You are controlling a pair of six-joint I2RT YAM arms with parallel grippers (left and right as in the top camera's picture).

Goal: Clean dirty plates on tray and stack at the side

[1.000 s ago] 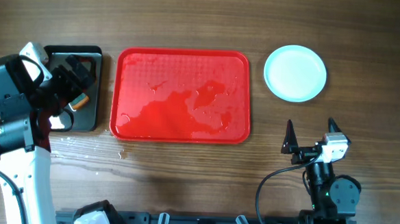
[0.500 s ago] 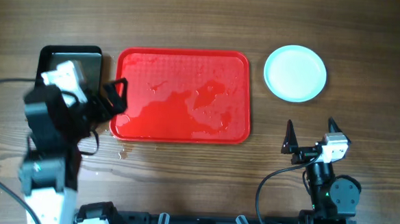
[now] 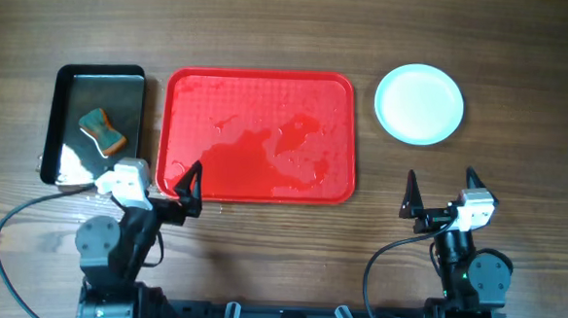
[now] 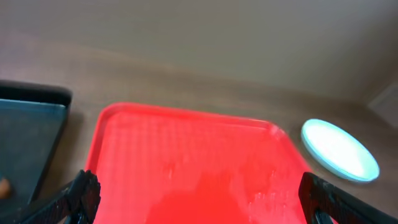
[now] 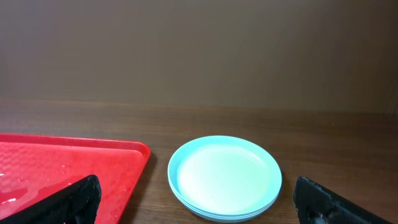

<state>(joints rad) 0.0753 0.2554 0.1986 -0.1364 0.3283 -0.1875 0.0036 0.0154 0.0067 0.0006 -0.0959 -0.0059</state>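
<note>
Two hands hover at the near edge of the table, each with its fingers spread wide and nothing between them. The left hand sits well above the table by the near left corner of the red tray, and the right hand faces the plates from a little way back. The plates sit in one neat stack on the bare wood just beside the tray's far right corner, apart from it. The right wrist view shows more than one rim in the pile, though an exact count cannot be read. The tray carries no plate, only a sheen of water across its near half. The sponge lies in the black tray to the left.

By this layout the job looks all but finished, and the step in hand appears to be parking the arms. Doing that well calls for little. The left hand's fingers should be kept off the tray's rim, which one finger overlaps from above, so the wet tray is not shoved. The right hand should be held short of the stack so the pile is not knocked askew, and the sponge left where it lies. For a final check, look at the top plate's face, which shows no orange mark from here.
</note>
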